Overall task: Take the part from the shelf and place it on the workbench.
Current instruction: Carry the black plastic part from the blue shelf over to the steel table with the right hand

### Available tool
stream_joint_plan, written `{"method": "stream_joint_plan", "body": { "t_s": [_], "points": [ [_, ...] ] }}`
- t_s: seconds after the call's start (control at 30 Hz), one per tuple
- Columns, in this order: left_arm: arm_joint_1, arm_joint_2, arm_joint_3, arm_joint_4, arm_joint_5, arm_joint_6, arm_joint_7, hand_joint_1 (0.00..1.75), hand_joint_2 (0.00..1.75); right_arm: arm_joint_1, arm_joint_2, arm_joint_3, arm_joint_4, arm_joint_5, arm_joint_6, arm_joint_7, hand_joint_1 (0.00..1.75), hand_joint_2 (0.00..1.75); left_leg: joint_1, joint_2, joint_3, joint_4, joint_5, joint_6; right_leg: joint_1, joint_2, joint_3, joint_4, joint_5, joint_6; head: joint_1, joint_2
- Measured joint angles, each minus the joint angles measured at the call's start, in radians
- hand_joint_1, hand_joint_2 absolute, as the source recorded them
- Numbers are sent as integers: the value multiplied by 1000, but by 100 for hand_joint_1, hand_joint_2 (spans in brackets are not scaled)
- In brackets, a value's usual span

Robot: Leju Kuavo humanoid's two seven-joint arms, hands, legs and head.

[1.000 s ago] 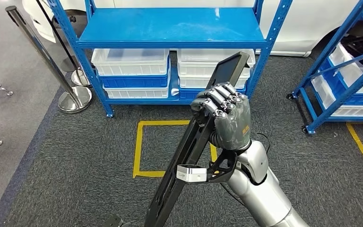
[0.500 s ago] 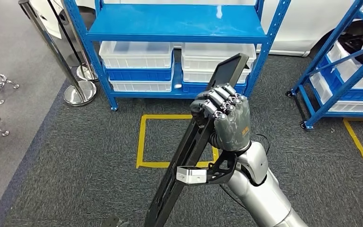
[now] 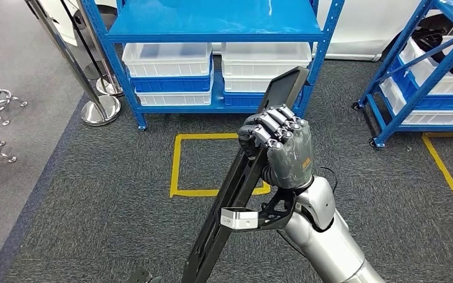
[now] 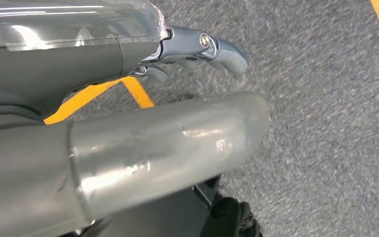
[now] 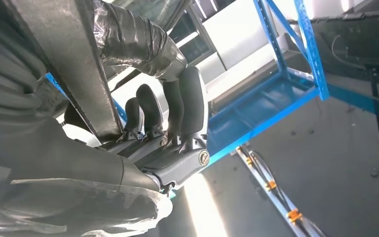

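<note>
The right hand (image 3: 280, 150) grips a long, stiff black part (image 3: 242, 177) above its middle, so its lower end probably swings; the left hand (image 4: 197, 49) hangs with nothing in it.

The right hand (image 3: 280, 150) is closed around a long part (image 3: 242, 177), which is held tilted, its upper end lying ahead of the hand. A shelf (image 3: 212, 26) stands beyond the hand, with bins (image 3: 168, 59) stacked beneath its board. A floor marking (image 3: 180, 168) lies between hand and shelf. A second shelf (image 3: 424, 76) stands to the right, posts (image 3: 97, 109) far left.
</note>
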Motion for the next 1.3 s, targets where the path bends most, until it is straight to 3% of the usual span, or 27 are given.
{"method": "stream_joint_plan", "body": {
  "t_s": [0.1,0.27,0.33,0.4,0.43,0.53,0.57,0.6,0.67,0.73,0.77,0.8,0.83,0.9,0.97,1.0,1.07,1.1,1.13,1.23,1.27,1.3],
  "points": [
    [2,0,-1,0,0,0,0,0,0,0,0,0,0,0,0,0,175,175,3,0,-29,75,-89,-8,-2,-3,-21,-3,21,-14,0,0],
    [2,0,-1,0,0,0,0,0,0,0,0,0,0,0,0,0,175,175,3,0,-33,91,-102,-8,-2,-3,-24,-3,24,-14,0,0],
    [2,0,-1,0,0,0,0,0,0,0,0,1,0,0,0,0,175,175,4,0,-46,141,-135,-10,-1,-4,-33,-2,31,-15,0,0],
    [2,0,-2,0,0,0,0,0,0,1,0,1,0,0,0,0,175,175,4,0,-55,231,-168,-12,2,-4,-61,-1,51,-16,0,0],
    [2,1,-3,0,0,0,0,0,0,1,0,1,0,0,0,0,175,175,3,0,-33,235,-156,-10,3,-4,-79,1,64,-15,0,0],
    [-1,5,-5,0,0,1,-2,0,0,1,0,2,0,0,0,0,175,175,-8,-2,146,10,-119,18,3,-7,-124,-3,124,11,0,0],
    [-2,6,-6,0,1,1,-3,0,0,1,0,2,0,0,0,0,175,175,-9,0,182,-53,-114,30,2,-7,-130,-3,133,21,0,0],
    [-1,6,-7,0,1,1,-4,0,0,0,0,2,0,0,0,0,175,175,-7,2,177,-58,-101,39,1,-5,-136,7,116,25,0,0],
    [-2,6,-7,0,3,1,-6,0,0,0,-1,3,0,0,0,0,175,175,-4,7,158,-65,-75,52,-1,-2,-162,81,31,32,0,0],
    [-3,7,-8,0,5,0,-7,0,0,1,-1,3,0,0,0,0,175,175,-5,7,129,-63,-53,56,-4,-1,-190,202,-53,39,0,0],
    [-2,7,-9,0,5,0,-8,0,0,1,-1,3,1,0,0,0,175,175,-6,7,113,-61,-43,54,-6,-1,-192,245,-65,42,0,0],
    [-2,7,-10,0,6,0,-8,0,0,1,-1,3,1,0,0,0,175,175,-5,7,97,-57,-34,52,-8,-1,-181,261,-58,45,0,0],
    [-2,7,-11,0,7,0,-8,0,0,1,-1,3,1,0,0,0,175,175,-5,8,80,-51,-25,49,-11,-1,-152,243,-37,48,0,0],
    [-2,7,-14,0,8,0,-8,0,0,0,-1,3,1,0,0,0,175,175,-5,7,51,-36,-13,40,-18,-1,-54,129,-13,51,0,0],
    [-2,8,-15,0,9,0,-8,0,0,0,-1,4,1,0,0,0,175,175,-6,6,33,-22,-3,27,-15,2,13,31,-26,46,0,0],
    [-1,8,-16,0,10,0,-8,0,0,0,-1,4,1,0,0,0,175,175,-6,6,27,-20,3,20,-11,4,20,12,-33,39,0,0],
    [0,8,-18,0,10,0,-8,0,0,-1,-1,4,1,0,0,0,175,175,-1,5,21,-19,15,5,-7,5,11,6,-22,20,0,0],
    [1,8,-19,0,10,0,-8,0,0,-1,-2,4,1,0,0,0,175,175,1,4,14,-11,6,0,-7,4,5,5,-12,11,0,0],
    [2,8,-20,0,10,0,-8,0,0,-2,-2,4,1,0,0,0,175,175,3,3,3,11,-20,-4,-7,3,-3,3,-2,3,0,0],
    [3,7,-23,0,10,0,-8,0,0,-2,-2,4,2,-1,0,0,175,175,5,2,-39,159,-148,-11,-2,1,-37,1,27,-11,-1,0],
    [3,7,-24,0,11,0,-7,0,0,-2,-2,4,4,-2,0,0,175,175,5,2,-44,203,-172,-10,1,0,-50,2,36,-13,-1,0],
    [3,7,-25,0,12,0,-6,0,0,-2,-2,5,5,-4,0,0,175,175,4,2,-36,224,-175,-8,4,0,-63,3,46,-14,0,0]
  ]
}}
